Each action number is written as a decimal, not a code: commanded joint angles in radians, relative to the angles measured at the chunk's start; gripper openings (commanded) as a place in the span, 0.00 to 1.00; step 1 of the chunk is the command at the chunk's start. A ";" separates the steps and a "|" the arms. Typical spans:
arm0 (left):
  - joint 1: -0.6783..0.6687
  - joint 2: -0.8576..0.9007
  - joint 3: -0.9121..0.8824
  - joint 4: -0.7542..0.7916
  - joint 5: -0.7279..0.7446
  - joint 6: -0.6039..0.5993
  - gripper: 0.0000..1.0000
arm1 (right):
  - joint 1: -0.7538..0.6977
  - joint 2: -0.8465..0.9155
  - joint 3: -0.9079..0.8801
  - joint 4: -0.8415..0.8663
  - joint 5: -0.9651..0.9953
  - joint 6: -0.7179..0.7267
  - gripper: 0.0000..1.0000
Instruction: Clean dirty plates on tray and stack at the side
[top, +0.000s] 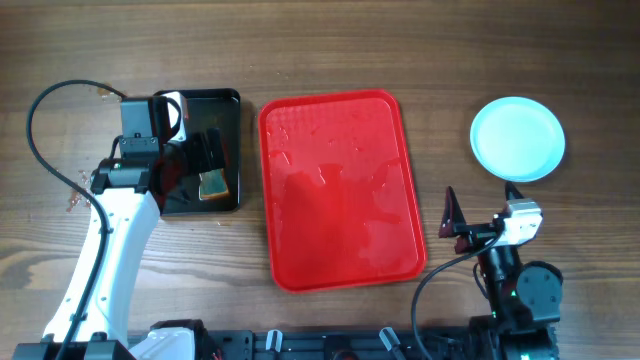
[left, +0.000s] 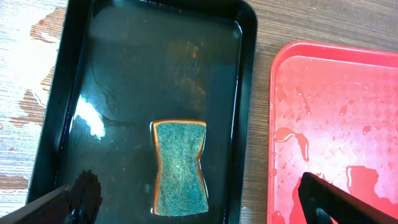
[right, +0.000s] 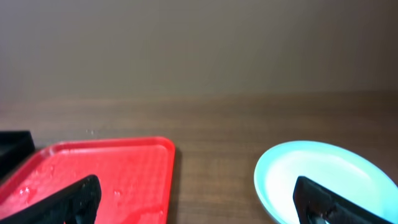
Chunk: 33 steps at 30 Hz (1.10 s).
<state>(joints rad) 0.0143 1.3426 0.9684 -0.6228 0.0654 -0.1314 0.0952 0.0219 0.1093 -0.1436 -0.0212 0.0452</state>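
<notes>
- Tray (top: 340, 190) is seen bare of plates, wet with drops and a film of water.
- Plates (top: 517, 138) are seen on the table (top: 90, 250), right of the tray and well apart from it. Only one disc shows from above, so the number stacked cannot be told. No stain is visible on the top face.
- Left gripper (left: 193, 193) hangs over the black tray (left: 249, 74), jaws wide, nothing held. The sponge (left: 180, 168) lies flat in shallow water below, between the jaws.
- Right gripper (right: 196, 183) is raised at the near right, jaws wide and empty, near the plates but not touching.
- Judgement: cleaning and stacking look done, so clearing the arms is taken to be the step in hand.
- Left arm is best raised straight up, so that the sponge is not dragged and the black tray's rim is not clipped.
- Right arm is best drawn back away from the plates, jaws kept apart, so the stack is not nudged.
- Risk noted: a sideways sweep could shift the plates or catch the wet tray's rim.
</notes>
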 joint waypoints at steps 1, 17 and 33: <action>0.003 -0.005 0.012 0.005 -0.006 0.019 1.00 | -0.004 -0.019 -0.082 0.138 -0.040 -0.068 1.00; 0.003 -0.025 0.012 0.000 -0.006 0.019 1.00 | -0.004 -0.018 -0.104 0.146 -0.040 -0.069 1.00; -0.023 -0.912 -0.014 -0.082 -0.156 0.079 1.00 | -0.004 -0.018 -0.104 0.146 -0.040 -0.069 1.00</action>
<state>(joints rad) -0.0063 0.4744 0.9741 -0.6849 -0.0856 -0.0708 0.0952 0.0154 0.0067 -0.0013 -0.0452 -0.0063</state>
